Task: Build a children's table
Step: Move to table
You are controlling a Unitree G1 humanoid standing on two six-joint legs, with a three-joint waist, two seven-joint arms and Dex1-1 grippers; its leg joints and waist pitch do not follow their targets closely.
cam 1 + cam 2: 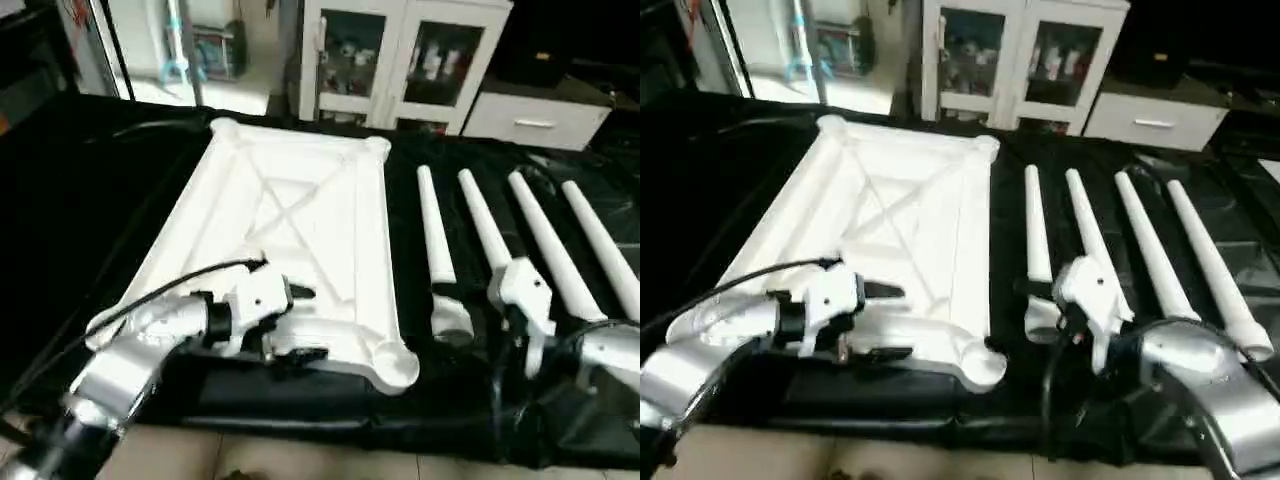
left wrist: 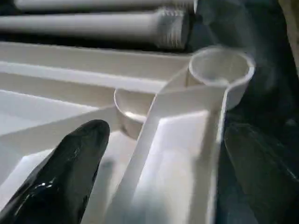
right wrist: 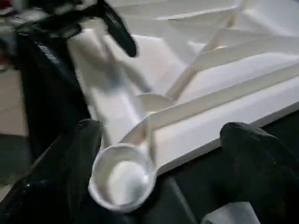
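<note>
- The tabletop [image 1: 290, 230] lies underside up on the black table [image 1: 90, 180]. The left gripper [image 1: 300, 325] hovers released over its near edge, holding nothing.
- Four legs [image 1: 545, 245] lie side by side just right of it. The right gripper [image 1: 1055, 305], spread wide and empty, hangs at their near ends.
- The near corner socket [image 3: 122, 179] looks blurred.
- White plastic, X-ribbed.

Outermost leg [image 1: 612, 255] cut off — edge.
</note>
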